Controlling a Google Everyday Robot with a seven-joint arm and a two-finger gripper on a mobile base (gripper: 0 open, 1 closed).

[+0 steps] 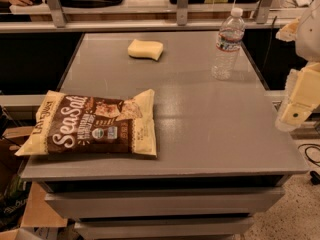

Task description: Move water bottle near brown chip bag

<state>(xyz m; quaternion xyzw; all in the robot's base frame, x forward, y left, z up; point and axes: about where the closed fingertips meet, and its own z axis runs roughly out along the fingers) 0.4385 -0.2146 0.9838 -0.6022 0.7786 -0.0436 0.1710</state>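
Observation:
The water bottle (pixel 227 44) stands upright at the far right of the grey table (pixel 210 119); it is clear and ribbed, with a white cap and a white label. The brown chip bag (pixel 92 125) lies flat at the near left of the table, dark brown with cream edges and white "Sea Salt" script. My gripper (pixel 295 109) hangs at the right edge of the view, beside the table's right edge, nearer than the bottle and well apart from it. It holds nothing that I can see.
A pale yellow sponge (pixel 145 49) lies at the far middle of the table. A shelf with metal posts (pixel 177 6) runs behind the table. Drawers (pixel 165 201) front the table below. Cardboard (pixel 40 209) lies on the floor at left.

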